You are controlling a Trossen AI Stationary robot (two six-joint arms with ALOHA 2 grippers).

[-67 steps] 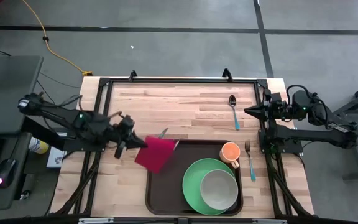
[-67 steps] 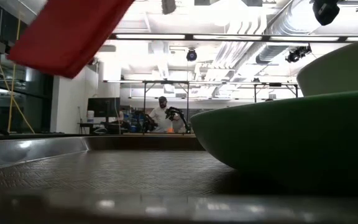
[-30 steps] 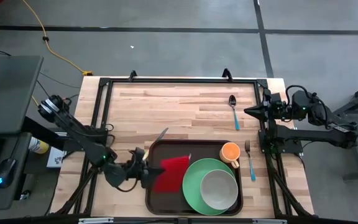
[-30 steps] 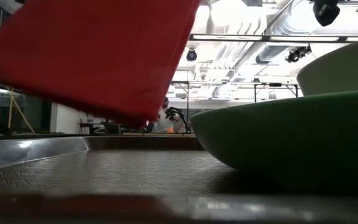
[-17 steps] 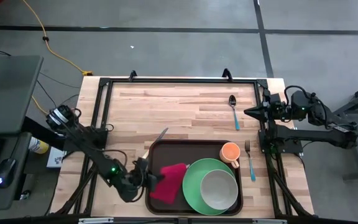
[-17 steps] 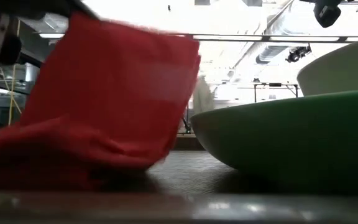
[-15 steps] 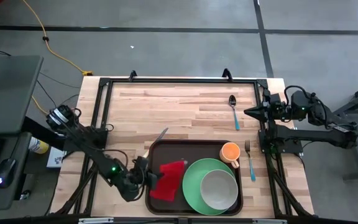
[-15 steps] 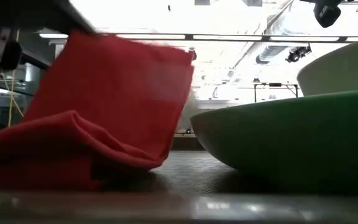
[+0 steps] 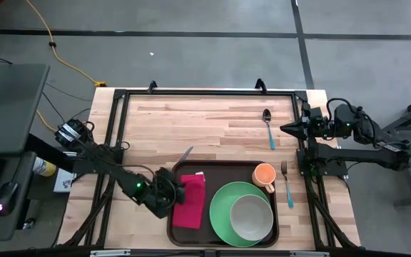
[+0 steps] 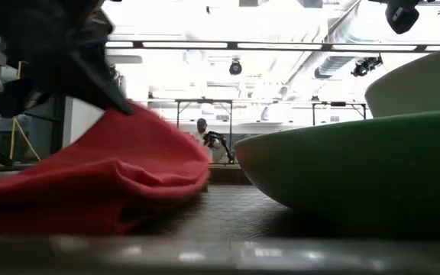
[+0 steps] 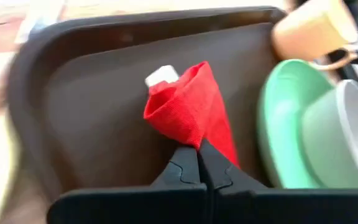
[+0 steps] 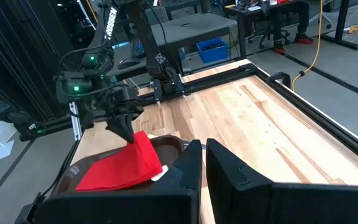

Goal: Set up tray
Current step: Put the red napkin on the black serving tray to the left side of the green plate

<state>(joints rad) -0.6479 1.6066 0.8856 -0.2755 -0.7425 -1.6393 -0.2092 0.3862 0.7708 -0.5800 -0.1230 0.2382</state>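
Note:
The dark brown tray point(image 9: 223, 168) lies at the table's near edge. On it stand a green plate point(image 9: 221, 207) with a pale bowl point(image 9: 252, 216) and an orange cup point(image 9: 264, 174). A red napkin point(image 9: 190, 202) lies on the tray's left part, left of the plate. My left gripper point(image 9: 176, 189) is over the tray's left rim, shut on the napkin point(image 11: 188, 112). My right gripper point(image 9: 285, 128) waits shut at the table's right edge, touching nothing. My left gripper pinches a raised fold of the napkin point(image 11: 196, 138) between its two fingers, on the napkin's left side. The fingers come slanting down from the table's left. That fold stands up below the gripper point(image 10: 140, 114); the rest of the napkin point(image 10: 90, 191) lies slack on the tray floor.
A knife point(image 9: 184, 155) lies on the table by the tray's far left corner. A fork point(image 9: 287, 184) lies right of the tray, and a spoon point(image 9: 268, 127) farther off near my right gripper. The wood beyond the tray point(image 9: 205, 118) is bare.
My left gripper has come down over the tray's left part and then shifted a little toward the far edge, still shut on the napkin. The napkin, which hung above the tray, now lies folded on the tray floor with only the held fold raised.

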